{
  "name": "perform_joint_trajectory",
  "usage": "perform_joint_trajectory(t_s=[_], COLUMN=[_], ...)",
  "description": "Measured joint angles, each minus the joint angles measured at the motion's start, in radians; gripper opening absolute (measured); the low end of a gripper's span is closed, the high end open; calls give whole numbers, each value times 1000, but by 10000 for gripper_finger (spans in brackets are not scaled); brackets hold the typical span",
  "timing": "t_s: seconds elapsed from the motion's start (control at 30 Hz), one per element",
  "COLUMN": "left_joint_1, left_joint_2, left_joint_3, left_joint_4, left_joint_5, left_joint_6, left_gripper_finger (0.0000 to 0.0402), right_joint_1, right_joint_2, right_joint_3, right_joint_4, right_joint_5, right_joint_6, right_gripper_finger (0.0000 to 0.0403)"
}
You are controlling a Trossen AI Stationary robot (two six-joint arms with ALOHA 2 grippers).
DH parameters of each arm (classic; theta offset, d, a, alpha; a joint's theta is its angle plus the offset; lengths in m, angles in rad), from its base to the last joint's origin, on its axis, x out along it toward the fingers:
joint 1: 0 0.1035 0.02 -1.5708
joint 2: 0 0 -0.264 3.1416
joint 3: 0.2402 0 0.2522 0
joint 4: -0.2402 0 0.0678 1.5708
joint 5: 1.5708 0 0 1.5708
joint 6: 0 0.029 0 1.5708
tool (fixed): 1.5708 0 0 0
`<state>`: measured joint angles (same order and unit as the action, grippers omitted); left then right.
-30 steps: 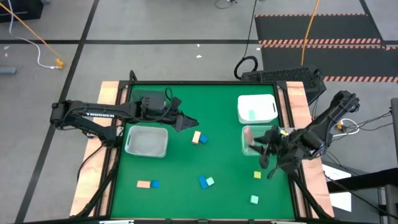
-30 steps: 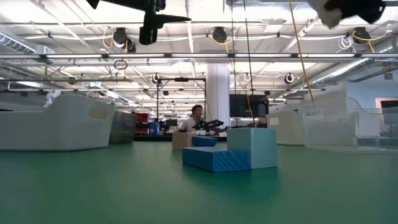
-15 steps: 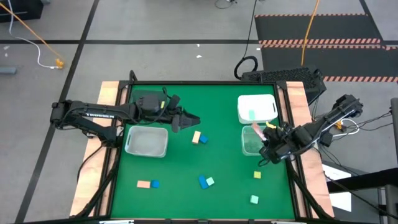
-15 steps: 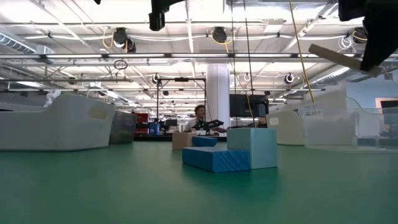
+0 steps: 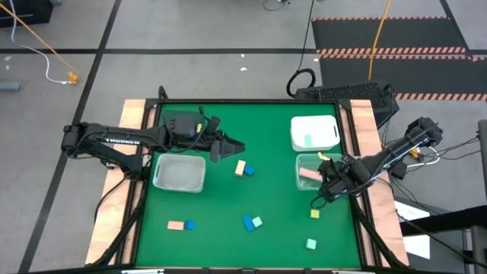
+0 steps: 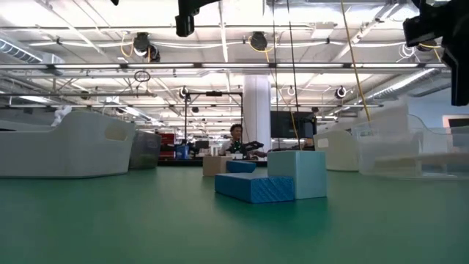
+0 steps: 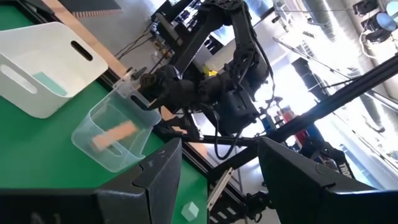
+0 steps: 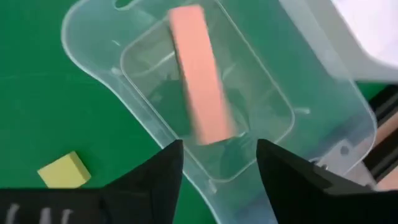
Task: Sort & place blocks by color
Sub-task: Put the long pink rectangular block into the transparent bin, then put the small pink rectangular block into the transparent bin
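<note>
**Pink bar lies in the clear bin, right claw empty above it**

At the left of the green bench (image 5: pixel 228 205), a salmon block (image 5: pixel 176 225) touches a small blue block (image 5: pixel 189 225) near the front edge. Behind them sits a grey-white bin (image 5: pixel 179 172). The left claw (image 5: pixel 233 148) hovers above the bench just beyond that bin, fingers apart and holding nothing. Beside it lies a yellow block (image 5: pixel 240 167) touching a blue one (image 5: pixel 248 171). Toward the front, a blue bar (image 5: pixel 248 223) touches a mint cube (image 5: pixel 257 221). Farther right, a white bin (image 5: pixel 314 132) holds 1 mint block (image 5: pixel 307 140). Next to it, a clear bin (image 8: pixel 323 118) contains a salmon bar (image 8: pixel 200 73). The right claw (image 8: pixel 217 163) hangs over this bin, fingers spread, gripping nothing. A yellow cube (image 5: pixel 314 215) and a mint cube (image 5: pixel 311 243) lie in front.
</note>
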<state>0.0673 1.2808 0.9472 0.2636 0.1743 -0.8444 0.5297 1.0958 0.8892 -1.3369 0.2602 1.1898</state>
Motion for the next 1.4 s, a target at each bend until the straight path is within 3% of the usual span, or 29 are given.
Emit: perform_joint_trajectory(t_s=[0.37, 0.57, 0.67, 0.83, 0.93, 1.13, 1.4], left_joint_1=[0, 0, 0, -34, -102, -251, -400], left_joint_2=[0, 0, 0, -1, -1, -18, -131], left_joint_3=[0, 0, 0, 0, 0, -1, 1], left_joint_4=[-6, -12, -52, -139, -266, -557, -746], left_joint_5=[88, 121, 235, 533, 622, 659, 630], left_joint_6=[-2, -10, -48, -116, -161, -212, -282], left_gripper_finger=[214, 214, 214, 214, 214, 214, 214], right_joint_1=[0, -3, -18, -57, -81, -120, -164], right_joint_2=[-38, -43, -43, -43, -43, -43, -43], right_joint_3=[0, 1, 1, 1, 1, 1, 1], right_joint_4=[138, 326, 421, 560, 624, 702, 784], right_joint_5=[-24, 61, 89, 106, 106, 105, 102], right_joint_6=[37, -76, -156, -297, -374, -472, -542], right_gripper_finger=[200, 200, 200, 200, 201, 201, 201])
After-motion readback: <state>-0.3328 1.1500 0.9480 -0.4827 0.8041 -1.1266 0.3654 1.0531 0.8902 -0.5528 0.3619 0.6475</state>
